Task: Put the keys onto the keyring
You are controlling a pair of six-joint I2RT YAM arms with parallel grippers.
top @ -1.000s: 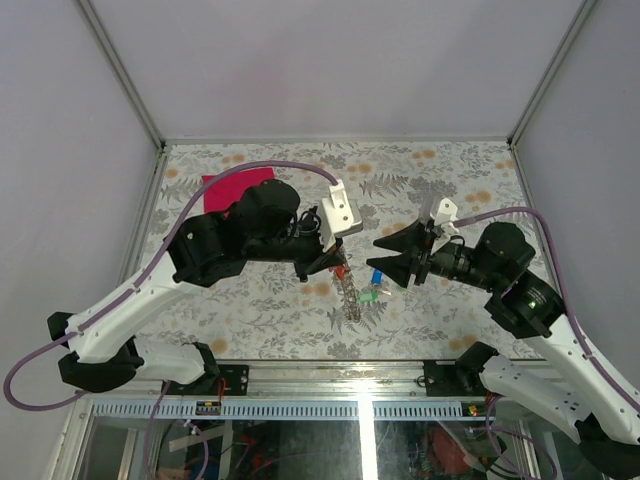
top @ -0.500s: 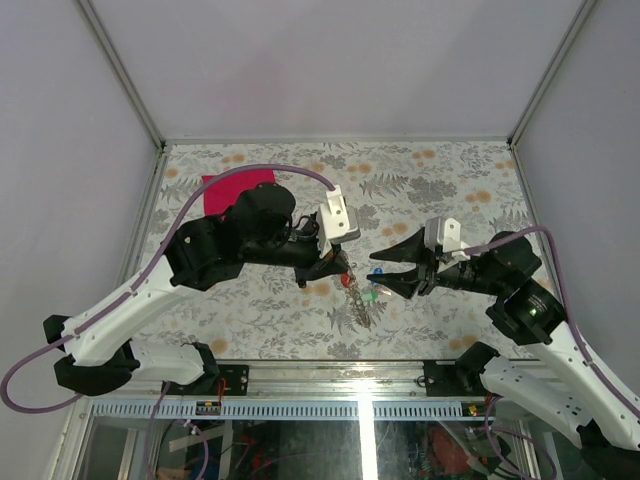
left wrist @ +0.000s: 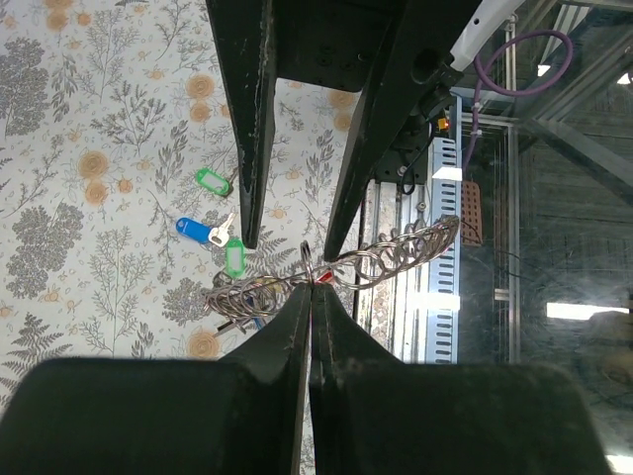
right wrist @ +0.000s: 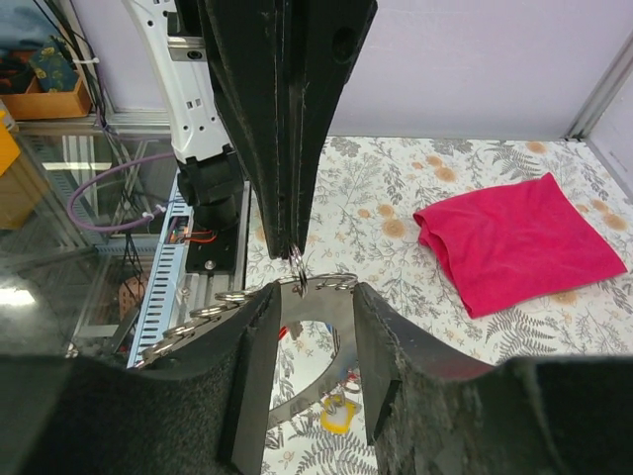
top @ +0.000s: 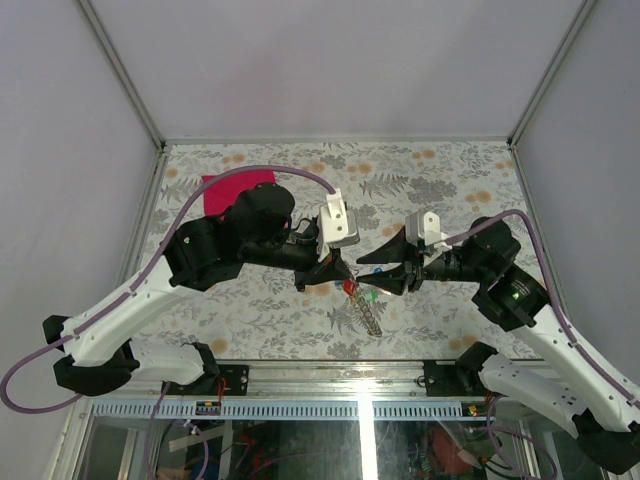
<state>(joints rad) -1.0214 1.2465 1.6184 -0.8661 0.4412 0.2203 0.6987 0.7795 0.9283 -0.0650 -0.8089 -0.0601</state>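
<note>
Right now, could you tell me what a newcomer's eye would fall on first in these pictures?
The two claws meeting mid-table: the left claw pinches the jagged grey keyring in the air, and the right claw, jaws apart, straddles it. Then the magenta cloth at the back left, and tagged keys on the table below.

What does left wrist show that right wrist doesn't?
Left wrist only: green key tags lying on the table. Right wrist only: the magenta cloth and a yellow tag low between its fingers. Both: the keyring pinched in the shut left gripper, with the right gripper open, one finger on either side of the ring.
</note>
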